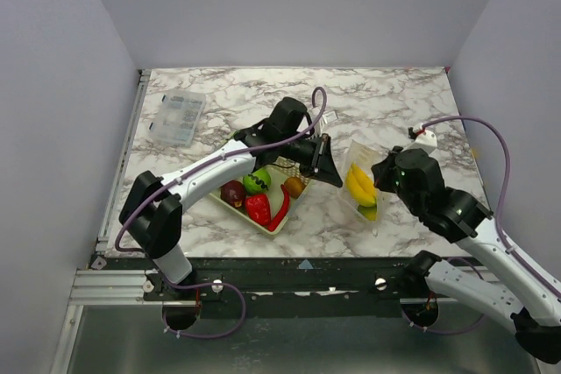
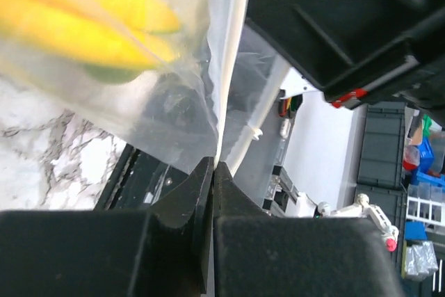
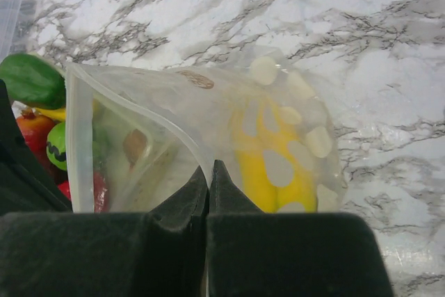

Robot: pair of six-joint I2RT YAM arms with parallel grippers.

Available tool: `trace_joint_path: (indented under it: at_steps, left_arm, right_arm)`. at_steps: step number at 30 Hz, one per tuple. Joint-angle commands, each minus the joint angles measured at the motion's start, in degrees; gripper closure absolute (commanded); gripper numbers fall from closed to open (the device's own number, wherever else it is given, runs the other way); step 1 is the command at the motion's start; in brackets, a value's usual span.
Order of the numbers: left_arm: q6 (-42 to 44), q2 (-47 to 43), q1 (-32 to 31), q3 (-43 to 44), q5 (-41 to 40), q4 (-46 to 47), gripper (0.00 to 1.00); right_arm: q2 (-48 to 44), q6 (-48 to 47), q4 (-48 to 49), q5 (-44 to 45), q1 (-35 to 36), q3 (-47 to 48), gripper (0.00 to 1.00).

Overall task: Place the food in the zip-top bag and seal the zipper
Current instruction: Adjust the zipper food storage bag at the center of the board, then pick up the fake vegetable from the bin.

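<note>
- My tabletop (image 1: 394, 102) is white marble with grey veining.
- The bag (image 1: 364, 151) is clear, and I see yellow bananas (image 1: 358, 183) through it, with something green beneath.
- The basket (image 1: 238, 215) is pale yellow, holding a red pepper (image 1: 258, 208) and a green fruit (image 1: 257, 181).
- My left fingers (image 2: 104, 255) and right fingers (image 3: 104, 255) are black.
- The cables (image 1: 473, 119) are purple.
</note>
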Motion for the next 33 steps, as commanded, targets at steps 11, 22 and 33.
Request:
trace_joint_path:
  at_steps: [11,22,33]
  left_arm:
    - [11.1,-10.2,6.6,-4.0,-12.6,-8.3,0.37]
    - [18.1,-25.1,11.8,-15.2,-50.1,-18.3,0.18]
    - [0.4,-20.0,24.8,-19.5,-51.3,-6.4,0.09]
  right_arm:
    - [-1.3,-1.4,-0.9,2.1,0.2,-1.3,0.99]
    - [-1.3,-2.4,0.5,0.3,0.1,-2.1,0.99]
    - [-1.9,-3.5,1.5,-1.1,0.2,-2.4,0.99]
